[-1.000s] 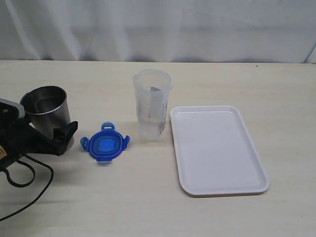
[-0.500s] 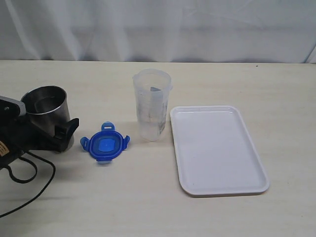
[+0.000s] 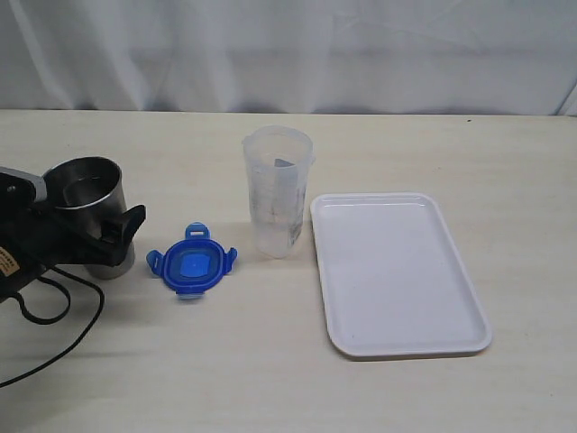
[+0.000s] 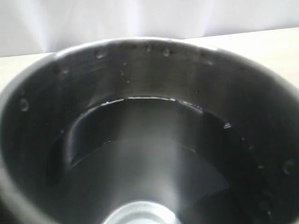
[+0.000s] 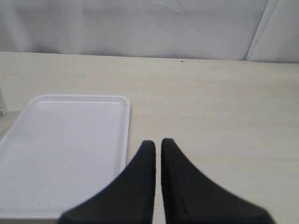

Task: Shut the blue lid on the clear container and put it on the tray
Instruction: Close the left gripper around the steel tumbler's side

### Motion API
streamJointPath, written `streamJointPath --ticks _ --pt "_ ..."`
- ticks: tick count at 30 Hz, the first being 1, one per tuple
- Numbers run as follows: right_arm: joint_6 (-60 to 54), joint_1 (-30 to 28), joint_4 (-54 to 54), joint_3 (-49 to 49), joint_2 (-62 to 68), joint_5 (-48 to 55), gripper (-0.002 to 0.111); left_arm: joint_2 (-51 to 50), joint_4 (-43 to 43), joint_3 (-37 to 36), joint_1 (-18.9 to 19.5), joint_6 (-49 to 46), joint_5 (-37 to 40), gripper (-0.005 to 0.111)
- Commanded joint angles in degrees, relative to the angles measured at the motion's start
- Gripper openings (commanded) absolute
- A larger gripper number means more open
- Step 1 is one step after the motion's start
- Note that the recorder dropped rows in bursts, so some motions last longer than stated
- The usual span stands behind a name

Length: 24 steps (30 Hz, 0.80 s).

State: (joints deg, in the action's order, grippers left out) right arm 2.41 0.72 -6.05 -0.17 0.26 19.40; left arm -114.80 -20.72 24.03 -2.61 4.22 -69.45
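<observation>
The blue lid lies flat on the table, left of the clear container. The container stands upright with its mouth uncovered, just left of the white tray, which holds nothing. My left gripper is at the far left, straddling a steel tumbler. One black finger shows in front of the tumbler. The tumbler's inside fills the left wrist view and hides the jaws. My right gripper is shut on nothing, beside the tray's edge, and is out of the exterior view.
A black cable loops on the table below the left arm. A white curtain hangs behind the table's far edge. Bare tabletop lies right of the tray and in front of the lid.
The left gripper has shifted slightly up and to the right around the steel tumbler, whose base now shows below the finger. Lid, container and tray have not moved.
</observation>
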Motion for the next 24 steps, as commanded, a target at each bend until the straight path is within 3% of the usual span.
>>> streamJointPath --ticks 1,21,24 --pt "0.15 0.05 0.26 0.17 -0.26 0.20 0.004 -0.15 -0.07 0.25 -0.09 0.52 -0.52 0.105" --pt "0.15 0.03 -0.02 0.17 -0.26 0.20 0.004 -0.15 -1.61 1.31 -0.09 1.89 -0.52 0.105" --pt "0.15 0.03 -0.02 0.17 -0.26 0.20 0.004 -0.15 -2.41 1.31 -0.09 1.89 -0.52 0.098"
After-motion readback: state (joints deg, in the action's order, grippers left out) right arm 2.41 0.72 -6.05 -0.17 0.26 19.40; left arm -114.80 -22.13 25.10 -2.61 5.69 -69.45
